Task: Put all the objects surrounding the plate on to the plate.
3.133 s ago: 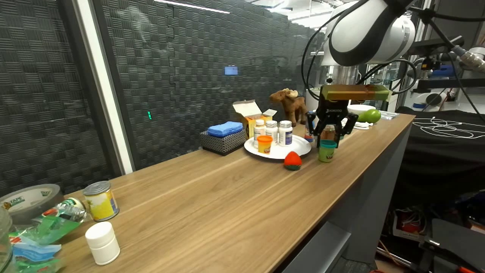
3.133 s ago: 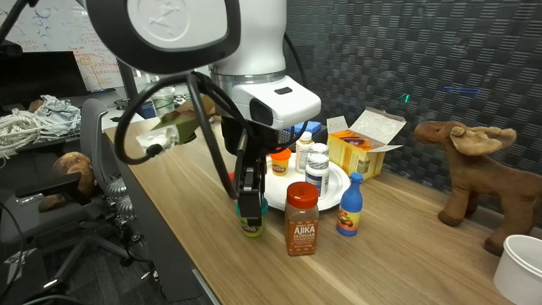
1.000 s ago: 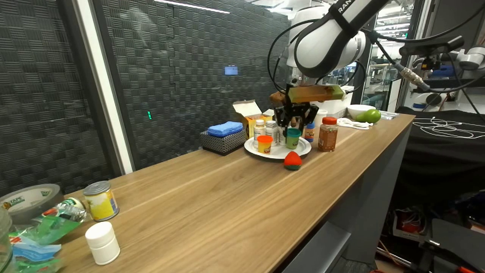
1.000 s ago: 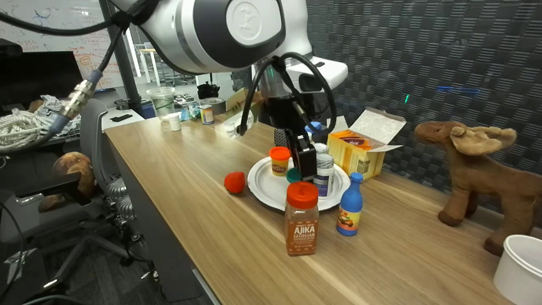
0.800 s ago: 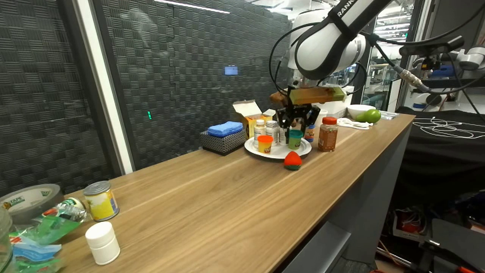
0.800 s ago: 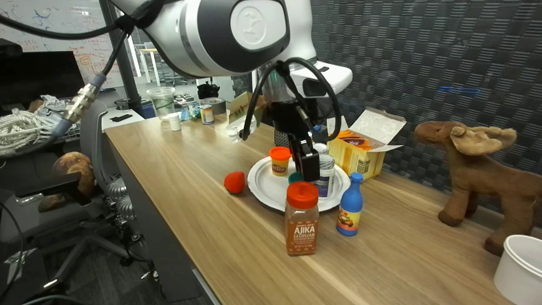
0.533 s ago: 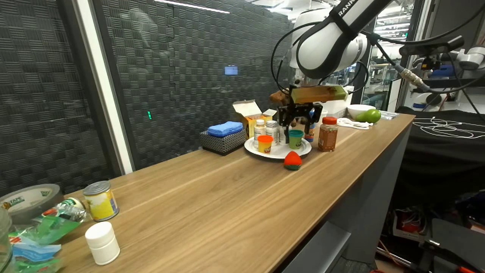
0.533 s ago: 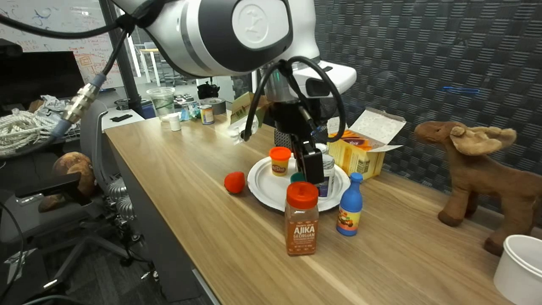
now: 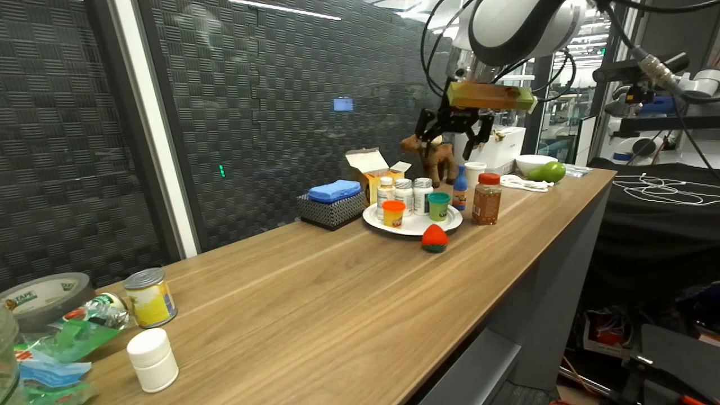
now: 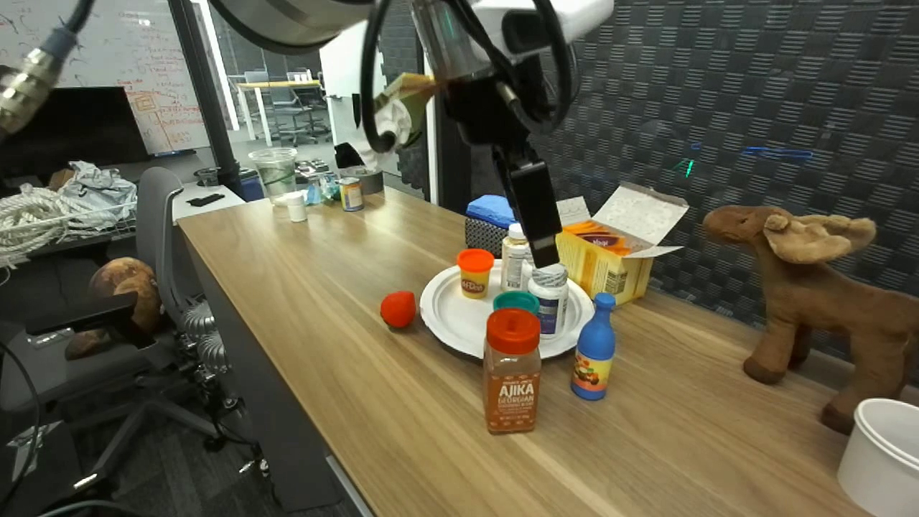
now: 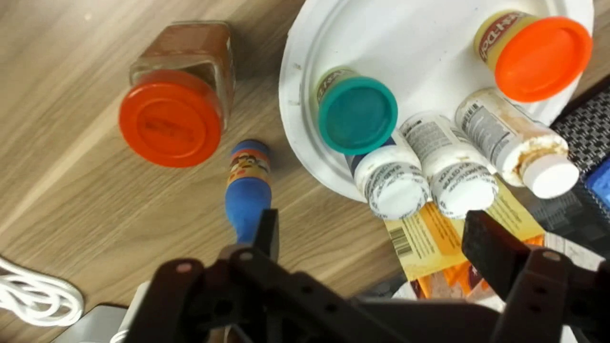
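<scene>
The white plate (image 10: 459, 327) holds a yellow tub with an orange lid (image 11: 543, 59), a green tub with a teal lid (image 11: 358, 114) and three white bottles (image 11: 398, 190). Around it on the table stand a red-lidded spice jar (image 10: 512, 395), a small blue bottle (image 10: 594, 352) and a red strawberry-shaped item (image 9: 435, 238), the last out of the wrist view. My gripper (image 9: 448, 155) hangs above the plate's back side, higher than the bottles. Its jaws are wide open in the wrist view, with nothing between the fingers (image 11: 491, 247).
Behind the plate are an open yellow box (image 10: 610, 269) and a patterned box with a blue cloth (image 9: 334, 191). A toy moose (image 10: 826, 287) and a white tub (image 10: 883, 459) stand farther along. A white cable (image 11: 38, 295) lies near the blue bottle.
The green tub went from the table onto the plate. Over the last second my gripper opened, let go of it and rose well clear.
</scene>
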